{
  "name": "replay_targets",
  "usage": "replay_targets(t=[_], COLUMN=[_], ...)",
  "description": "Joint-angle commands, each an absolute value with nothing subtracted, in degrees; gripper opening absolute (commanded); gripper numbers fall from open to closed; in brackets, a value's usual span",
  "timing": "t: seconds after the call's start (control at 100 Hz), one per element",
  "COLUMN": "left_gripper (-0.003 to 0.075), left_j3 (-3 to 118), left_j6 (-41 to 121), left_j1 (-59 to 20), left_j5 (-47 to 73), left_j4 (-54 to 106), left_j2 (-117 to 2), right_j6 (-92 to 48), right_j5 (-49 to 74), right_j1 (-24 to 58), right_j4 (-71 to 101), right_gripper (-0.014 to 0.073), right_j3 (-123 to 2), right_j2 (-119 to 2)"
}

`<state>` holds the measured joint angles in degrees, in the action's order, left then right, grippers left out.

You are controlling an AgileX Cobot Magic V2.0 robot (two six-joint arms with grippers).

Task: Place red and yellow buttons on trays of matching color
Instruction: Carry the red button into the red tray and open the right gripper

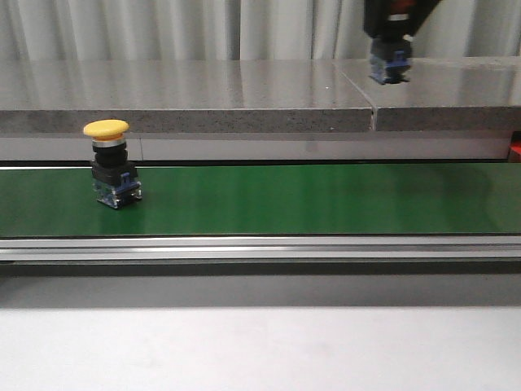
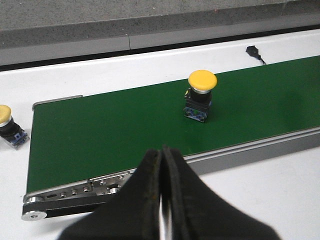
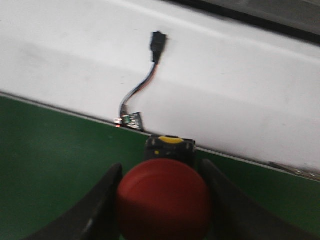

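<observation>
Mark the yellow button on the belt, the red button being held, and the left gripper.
Yellow mushroom-head push button (image 1: 106,128): front view, on its cap.
Red mushroom-head push button (image 3: 162,199): right wrist view, on its cap.
Left gripper (image 2: 163,165): left wrist view, at its closed fingertips.

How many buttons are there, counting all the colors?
3. One yellow button stands on the green belt. Another yellow one sits on the white table past the belt's end. A red button is held between the right gripper's fingers. More may be hidden.

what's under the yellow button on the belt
The yellow button tops a black body with a blue base, which stands upright on the green belt. The belt patch beneath its base is covered.
</observation>
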<state>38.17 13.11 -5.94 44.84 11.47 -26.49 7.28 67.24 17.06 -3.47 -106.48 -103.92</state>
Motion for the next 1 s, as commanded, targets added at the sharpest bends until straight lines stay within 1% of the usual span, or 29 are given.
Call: replay_targets(t=[0.0, 0.35, 0.61, 0.8, 0.99], left_gripper=[-0.0021, -0.0021, -0.0021, -0.0021, -0.0021], left_j3=[39.7, 39.7, 39.7, 39.7, 39.7], left_j6=[13.0, 13.0, 13.0, 13.0, 13.0], left_j1=[-6.4, -6.4, -6.4, -6.4, -6.4], left_j5=[41.1, 41.1, 41.1, 41.1, 41.1], left_j4=[12.8, 12.8, 12.8, 12.8, 12.8], left_j2=[-26.9, -26.9, -26.9, -26.9, -26.9], right_j6=[7.4, 7.4, 8.3, 9.6, 11.5], right_j5=[66.1, 65.7, 64.2, 63.4, 61.0], right_j1=[12.5, -6.1, -17.8, -23.3, -25.7], right_j4=[-4.4, -4.4, -4.4, -4.2, -4.1], right_gripper=[0.0152, 0.0152, 0.0152, 0.0152, 0.0152], right_j3=[-108.3, -108.3, -108.3, -108.3, -108.3], right_j2=[-100.4, -100.4, -101.7, -104.2, -108.1])
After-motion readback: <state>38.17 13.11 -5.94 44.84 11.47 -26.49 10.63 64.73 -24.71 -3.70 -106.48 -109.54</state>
